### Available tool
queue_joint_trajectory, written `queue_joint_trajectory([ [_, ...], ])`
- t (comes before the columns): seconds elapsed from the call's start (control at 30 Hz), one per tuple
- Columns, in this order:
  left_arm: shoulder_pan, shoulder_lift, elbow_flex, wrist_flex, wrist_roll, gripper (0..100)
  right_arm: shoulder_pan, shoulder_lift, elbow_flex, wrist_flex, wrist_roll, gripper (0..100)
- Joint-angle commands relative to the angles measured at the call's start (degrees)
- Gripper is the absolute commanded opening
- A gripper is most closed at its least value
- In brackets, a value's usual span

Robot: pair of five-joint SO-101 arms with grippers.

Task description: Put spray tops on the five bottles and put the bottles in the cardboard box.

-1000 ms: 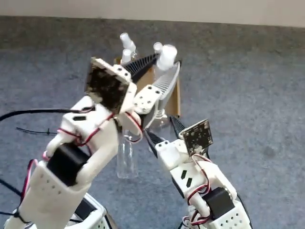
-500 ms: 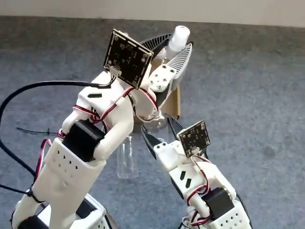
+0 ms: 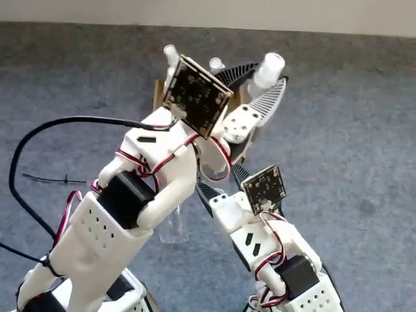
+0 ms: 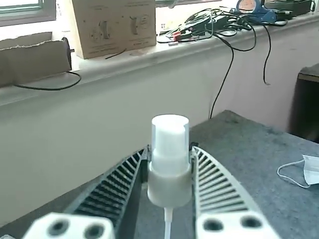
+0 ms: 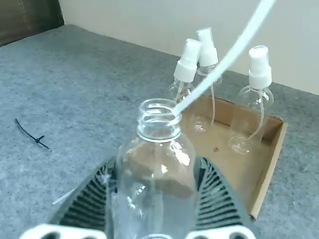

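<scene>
Left wrist view: the left gripper [image 4: 170, 177] is closed narrowly on a white plastic spray top with a clear cap [image 4: 170, 144]. Its black ribbed fingers [image 4: 117, 184] press the collar from both sides. The spray top is upright, and its thin translucent dip tube [image 4: 168, 224] hangs straight down between them.

In the high view this arm is raised high, with the spray top over the far part of the shallow brown cardboard box [image 3: 158, 97].

The right gripper [image 5: 155, 172] is clamped on a clear plastic bottle with an open neck [image 5: 155, 144]. It holds the bottle upright just on the near side of the box. The dip tube slants down from above to the bottle's mouth. Its tip lies at the rim, though whether it is inside the neck is hard to tell.

Three clear bottles fitted with white spray tops stand in the box. Two are close together [image 5: 185, 74] [image 5: 207, 52] and the third [image 5: 254, 94] stands apart.

A black cable tie [image 5: 31, 135] lies on the grey carpeted surface [image 5: 75, 74].

In the high view, what looks like another uncapped clear bottle [image 3: 172, 227] stands on the carpet, partly hidden by the left arm.
</scene>
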Motion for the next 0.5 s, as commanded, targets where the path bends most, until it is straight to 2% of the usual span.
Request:
queue_joint_trajectory([
  [0.0,0.8,-2.9,1.6,-0.9,-0.7,1,-0.3,-0.6,-0.7,-1.7,0.5,0.5],
  [0.2,0.6,-7.7,4.0,-0.8,-0.8,1,-0.3,-0.6,-0.7,-1.7,0.4,0.5],
  [0.47,-4.4,-8.6,6.6,-0.8,-0.5,1,-0.3,-0.6,-0.7,-1.7,0.4,0.5],
])
